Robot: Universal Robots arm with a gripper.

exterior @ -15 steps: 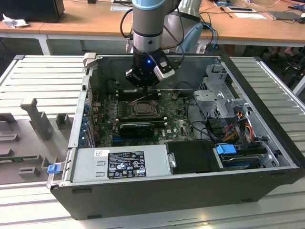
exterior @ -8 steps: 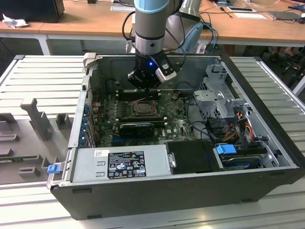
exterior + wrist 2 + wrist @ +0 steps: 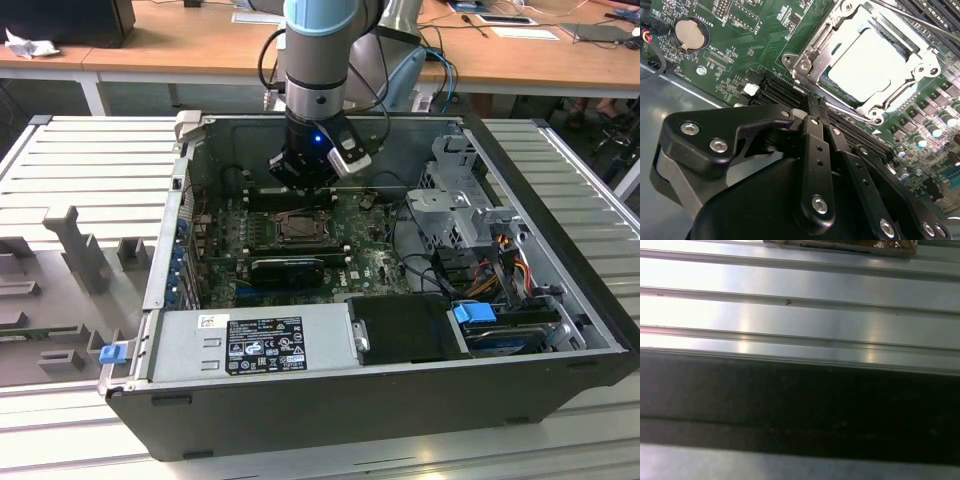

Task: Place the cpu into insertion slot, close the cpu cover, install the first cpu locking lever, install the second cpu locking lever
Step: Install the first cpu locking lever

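The gripper [image 3: 300, 185], fingers [image 3: 815, 145] together at the cpu cover's [image 3: 298, 226] exterior-view 12 o'clock, may slip off the lever [image 3: 855, 114], gouging the board [image 3: 740, 30]

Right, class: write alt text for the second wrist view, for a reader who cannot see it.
The pale cpu lies on a green motherboard, framed by the silvery cpu cover lying flat over its edges. The black gripper, fingers together, reaches toward the cover's edge, and a coin battery sits further off.
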